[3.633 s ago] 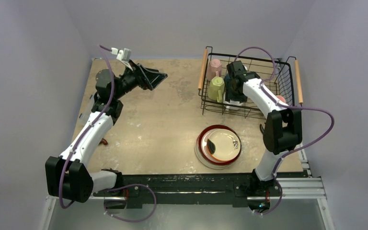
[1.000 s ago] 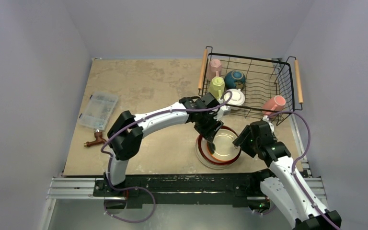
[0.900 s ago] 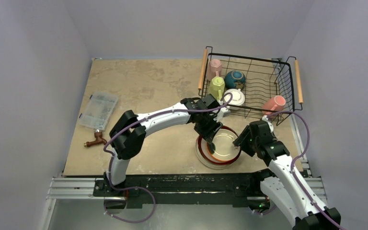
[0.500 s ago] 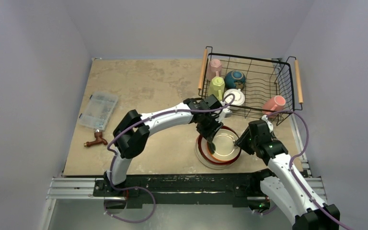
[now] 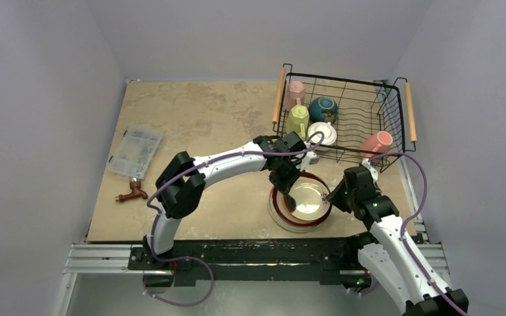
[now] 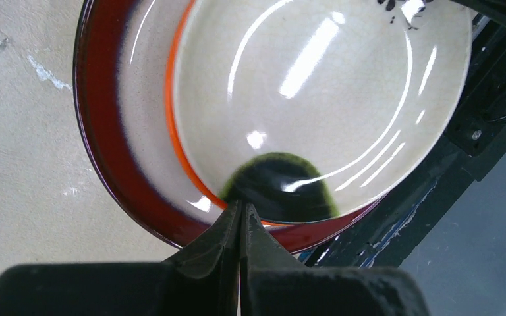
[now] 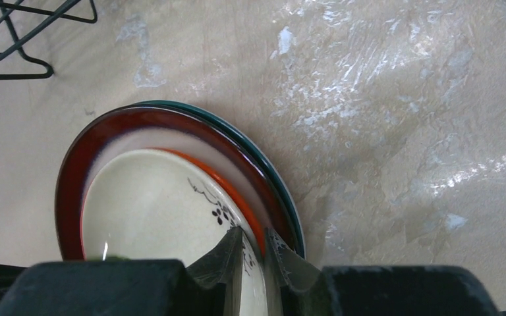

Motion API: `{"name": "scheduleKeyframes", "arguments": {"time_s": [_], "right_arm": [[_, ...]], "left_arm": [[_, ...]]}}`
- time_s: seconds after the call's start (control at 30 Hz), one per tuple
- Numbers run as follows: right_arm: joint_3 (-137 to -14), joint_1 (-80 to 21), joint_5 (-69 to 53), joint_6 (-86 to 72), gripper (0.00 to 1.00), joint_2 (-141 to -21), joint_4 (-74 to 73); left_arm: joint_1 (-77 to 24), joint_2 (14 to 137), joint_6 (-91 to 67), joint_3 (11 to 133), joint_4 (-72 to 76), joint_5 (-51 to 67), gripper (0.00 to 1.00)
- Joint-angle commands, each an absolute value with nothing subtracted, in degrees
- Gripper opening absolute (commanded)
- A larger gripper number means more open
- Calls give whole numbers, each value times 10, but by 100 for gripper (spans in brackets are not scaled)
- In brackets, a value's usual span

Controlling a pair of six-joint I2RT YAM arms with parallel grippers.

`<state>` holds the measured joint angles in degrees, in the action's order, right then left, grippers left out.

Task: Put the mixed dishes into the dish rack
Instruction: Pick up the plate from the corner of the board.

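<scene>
Both pairs of fingers are closing compared with a second ago. The left fingers point(image 6: 240, 227) are now pressed fully together, tips sitting at the near rim of the top plate point(image 6: 316, 99), beside its dark glaze patch. They're looking empty, with no rim between them. The right fingers point(image 7: 234, 255) are narrowing around the opposite side, one tip lying on the cream face and the other outside the orange rim. The gap is slim, but I can't tell whether they're pinching yet.

The plate stack point(image 5: 277, 209) isn't shifting. It's sitting flat on the surface point(image 5: 197, 118), just in front of the rack point(image 5: 395, 108). My read is that a two-arm pick of the top plate is starting, with the left bracing or prying and the right taking the rim.

The rack is already holding the pink mug point(image 5: 296, 88), green mug point(image 5: 297, 120), white mug point(image 5: 323, 134), salmon mug point(image 5: 376, 143) and bowl point(image 5: 323, 107), so only plates are remaining.

Hard to see:
- From above, both arms are covering the fingertips and the contact points.
- The bottom plate point(image 7: 283, 191) is showing only as a teal sliver.
- The middle plate point(image 7: 105, 131) is showing only as a red band.
- The right wrist view is catching just a wire corner of the rack.
- The pliers point(image 5: 130, 193) and the box point(image 5: 136, 151) are sitting close together on the left, and their detail is unreadable.
</scene>
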<state>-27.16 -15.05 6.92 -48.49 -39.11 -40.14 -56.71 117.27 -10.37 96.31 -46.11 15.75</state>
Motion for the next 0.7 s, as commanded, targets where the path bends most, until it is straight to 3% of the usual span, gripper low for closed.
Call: {"name": "scheduleKeyframes", "arguments": {"time_s": [0.0,0.13,0.3,0.67], "right_arm": [[-308,-153,59,-490,6,-378,-389],[-313,-153,43,-488,0,-374,-382],[-319,-152,37,-491,0,-366,-384],[-354,-153,2,-467,0,-345,-427]], "left_arm": [[-577,1122,-98,984,-441,171,0],[-577,1116,-96,987,-447,152,1],[-577,1103,-93,987,-452,140,21],[-589,1016,-45,912,-345,213,49]]}}
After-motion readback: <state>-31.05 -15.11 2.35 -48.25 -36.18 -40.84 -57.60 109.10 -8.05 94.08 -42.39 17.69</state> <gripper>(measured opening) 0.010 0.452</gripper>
